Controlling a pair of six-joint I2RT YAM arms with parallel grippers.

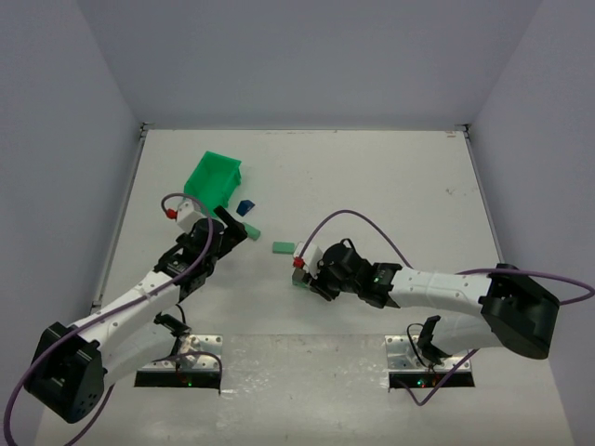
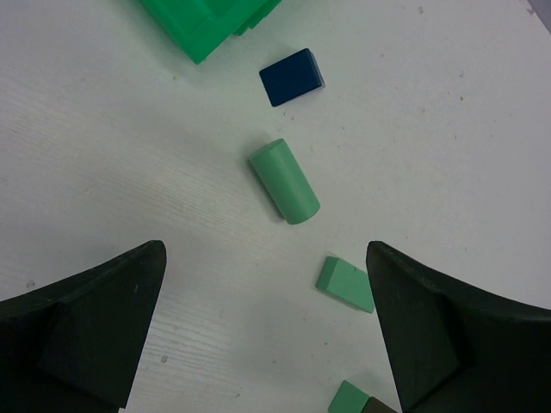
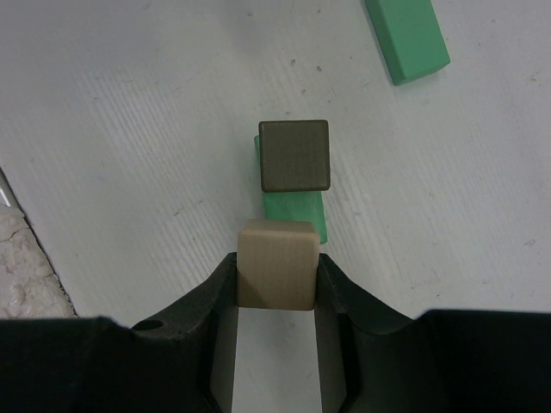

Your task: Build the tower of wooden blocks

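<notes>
The wood block tower stands as a dark brown cube (image 3: 294,155) on a pale green block (image 3: 296,217), also seen under my right arm's tip (image 1: 299,280). My right gripper (image 3: 277,277) (image 1: 306,268) is shut on a tan wooden cube (image 3: 277,262), held just on the near side of that stack. My left gripper (image 2: 267,301) (image 1: 232,232) hangs wide open over bare table. Ahead of it lie a pale green cylinder (image 2: 284,181) (image 1: 251,232) and a dark blue block (image 2: 291,77) (image 1: 244,207). A flat pale green block (image 2: 344,284) (image 1: 283,247) (image 3: 406,36) lies beside the left gripper's right finger.
A bright green plastic bin (image 1: 214,177) (image 2: 207,21) sits at the back left, just beyond the blue block. The white table (image 1: 390,186) is walled at the back and on both sides.
</notes>
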